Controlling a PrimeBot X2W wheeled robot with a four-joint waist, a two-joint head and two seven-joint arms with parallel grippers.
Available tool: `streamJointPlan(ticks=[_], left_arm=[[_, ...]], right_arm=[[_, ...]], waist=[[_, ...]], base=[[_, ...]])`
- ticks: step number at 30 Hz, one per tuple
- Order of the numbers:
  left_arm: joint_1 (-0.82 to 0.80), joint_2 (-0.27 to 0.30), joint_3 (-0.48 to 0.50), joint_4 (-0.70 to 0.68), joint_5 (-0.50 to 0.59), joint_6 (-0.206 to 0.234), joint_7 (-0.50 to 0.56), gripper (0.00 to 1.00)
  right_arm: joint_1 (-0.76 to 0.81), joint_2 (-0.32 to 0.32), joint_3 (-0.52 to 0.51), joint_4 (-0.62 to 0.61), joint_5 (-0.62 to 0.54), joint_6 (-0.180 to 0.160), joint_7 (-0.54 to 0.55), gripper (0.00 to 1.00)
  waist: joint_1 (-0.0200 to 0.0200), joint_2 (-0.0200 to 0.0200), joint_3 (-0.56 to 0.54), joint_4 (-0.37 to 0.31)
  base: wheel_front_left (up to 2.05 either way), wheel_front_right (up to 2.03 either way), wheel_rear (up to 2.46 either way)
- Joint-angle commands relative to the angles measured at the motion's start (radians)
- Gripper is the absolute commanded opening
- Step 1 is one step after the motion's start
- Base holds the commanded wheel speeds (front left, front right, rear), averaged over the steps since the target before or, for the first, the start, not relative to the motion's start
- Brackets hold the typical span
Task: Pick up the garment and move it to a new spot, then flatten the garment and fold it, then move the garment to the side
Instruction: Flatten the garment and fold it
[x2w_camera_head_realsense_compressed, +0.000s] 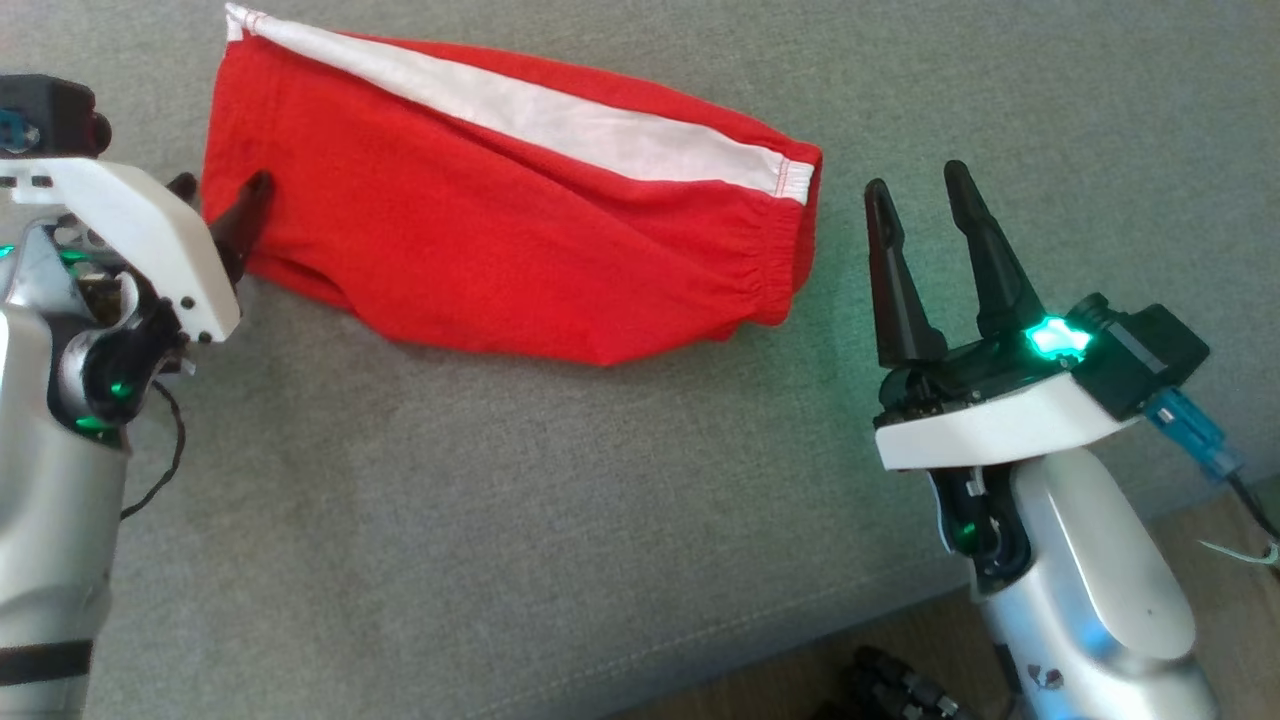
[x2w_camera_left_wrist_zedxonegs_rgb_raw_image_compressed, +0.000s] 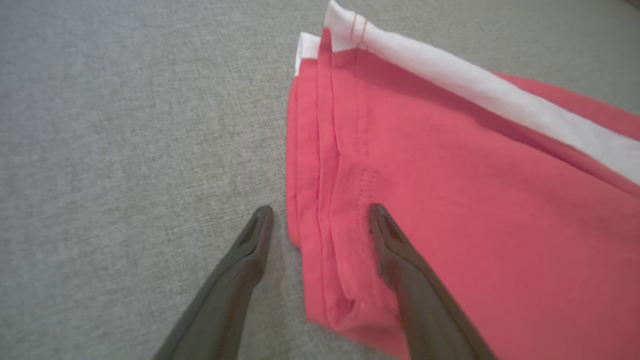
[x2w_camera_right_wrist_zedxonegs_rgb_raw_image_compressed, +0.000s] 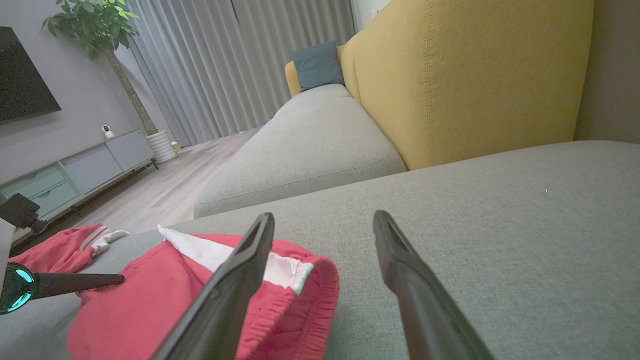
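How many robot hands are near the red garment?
2, both open. Left hand straddles one end of the white-striped red fabric garment; right hand sits clear beside its waistband.

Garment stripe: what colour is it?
White stripe on red garment; head view shows it best.

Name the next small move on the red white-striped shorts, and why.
Probably close the left gripper on the layered hem of the red shorts with the white stripe: its open fingers straddle that edge, one over the grey fabric sofa cushion, one over the cloth. The right gripper stands open, clear of the waistband.
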Motion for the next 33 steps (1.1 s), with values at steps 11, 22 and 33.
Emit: streamJointPlan(ticks=[11, 22, 33], left_arm=[[0.059, 0.019, 0.01, -0.055, -0.039, -0.014, 0.01, 0.04], [0.187, -0.034, 0.066, -0.132, -0.08, 0.01, -0.16, 0.0], [0.41, -0.145, 0.076, -0.341, -0.156, 0.042, -0.244, 0.0]], right_arm=[[0.005, 0.009, 0.017, -0.035, 0.006, -0.001, -0.011, 1.0], [0.033, 0.009, -0.028, -0.002, -0.043, -0.001, -0.011, 1.0], [0.094, 0.009, -0.126, 0.017, -0.172, -0.001, 0.063, 1.0]], waist=[[0.0, 0.0, 0.002, -0.004], [0.0, 0.0, -0.064, 0.044], [0.0, 0.0, -0.142, 0.138]], base=[[0.0, 0.0, 0.0], [0.0, 0.0, 0.0], [0.0, 0.0, 0.0]])
